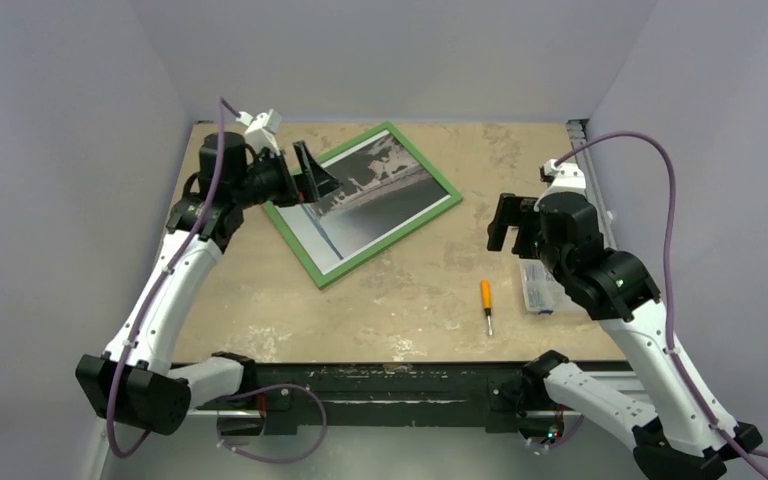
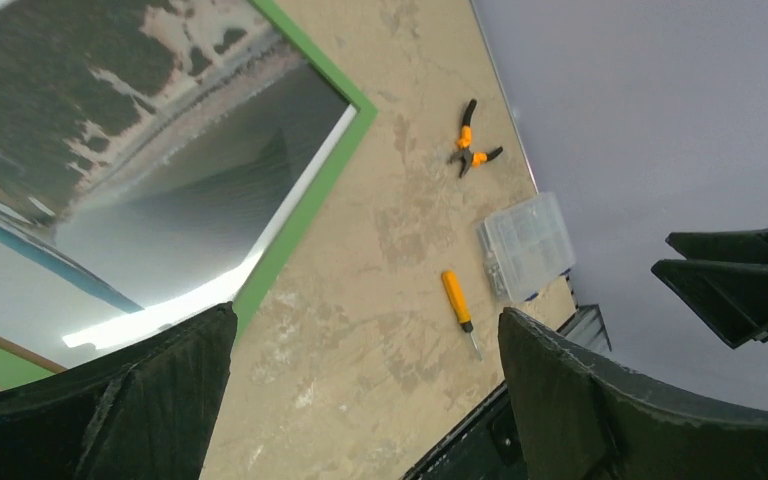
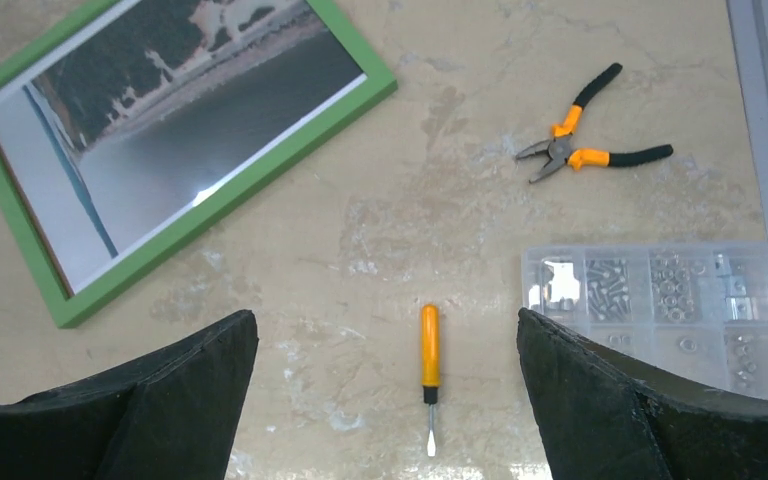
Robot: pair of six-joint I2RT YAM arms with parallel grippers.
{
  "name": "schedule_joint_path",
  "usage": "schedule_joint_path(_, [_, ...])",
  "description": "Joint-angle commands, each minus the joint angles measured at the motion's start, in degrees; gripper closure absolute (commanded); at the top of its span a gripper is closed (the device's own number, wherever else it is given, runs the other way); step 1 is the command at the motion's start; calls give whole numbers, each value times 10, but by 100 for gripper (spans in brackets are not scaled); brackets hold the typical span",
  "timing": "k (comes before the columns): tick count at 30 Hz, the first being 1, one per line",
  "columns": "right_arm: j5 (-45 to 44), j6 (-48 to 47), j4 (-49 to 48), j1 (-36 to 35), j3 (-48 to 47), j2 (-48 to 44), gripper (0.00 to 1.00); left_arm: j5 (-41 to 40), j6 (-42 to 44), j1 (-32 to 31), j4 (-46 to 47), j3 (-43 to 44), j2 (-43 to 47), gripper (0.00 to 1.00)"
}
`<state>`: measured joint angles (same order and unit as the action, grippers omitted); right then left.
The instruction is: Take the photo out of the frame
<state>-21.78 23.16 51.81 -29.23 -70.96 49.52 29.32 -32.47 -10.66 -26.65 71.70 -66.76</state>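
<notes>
top external: photo – seated in frame, face up, flat on table, left of centre, set at an angle. left end effector – fingers wide apart, nothing held, over frame's left side; contact can't be told. right end effector – fingers wide apart, empty, above table, well right of frame. screwdriver, orange handle – btwn frame and clear parts box. pliers – near box.
</notes>
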Motion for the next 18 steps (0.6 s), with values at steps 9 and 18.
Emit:
schedule_joint_path(9, [28, 26, -14, -2, 34, -11, 1, -50, 26, -120, 3, -12, -105, 2])
schedule_joint_path(18, [42, 39, 0, -2, 65, -41, 1, -195, 138, -220, -60, 26, -202, 18])
